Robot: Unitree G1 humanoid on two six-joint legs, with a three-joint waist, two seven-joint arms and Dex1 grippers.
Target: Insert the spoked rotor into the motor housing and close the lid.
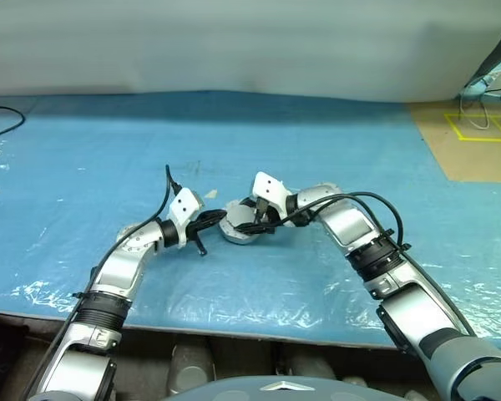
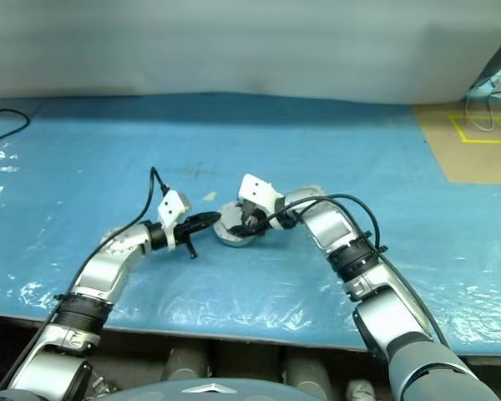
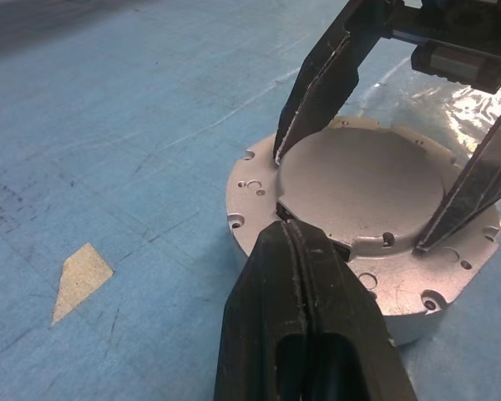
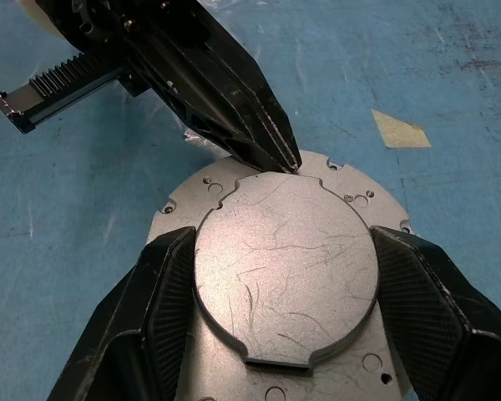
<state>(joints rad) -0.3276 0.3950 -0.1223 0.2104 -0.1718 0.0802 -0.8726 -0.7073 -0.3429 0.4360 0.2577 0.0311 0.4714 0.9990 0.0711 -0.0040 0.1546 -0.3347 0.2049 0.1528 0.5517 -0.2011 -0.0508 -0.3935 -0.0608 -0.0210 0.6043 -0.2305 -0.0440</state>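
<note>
Your worktop, covered in blue sheet, carries the motor housing near its middle, between both arms. The lid lies flat and closed on top of the housing. Your right gripper has its fingers spread wide, one against each side of the lid's raised disc. Your left gripper has its fingers pressed together, tips touching the lid's edge.

Light: bright, even, from overhead.
Glare: white glints on the blue plastic-covered surface edges.
Shadows: soft, short.
Focus: sharp throughout.
</note>
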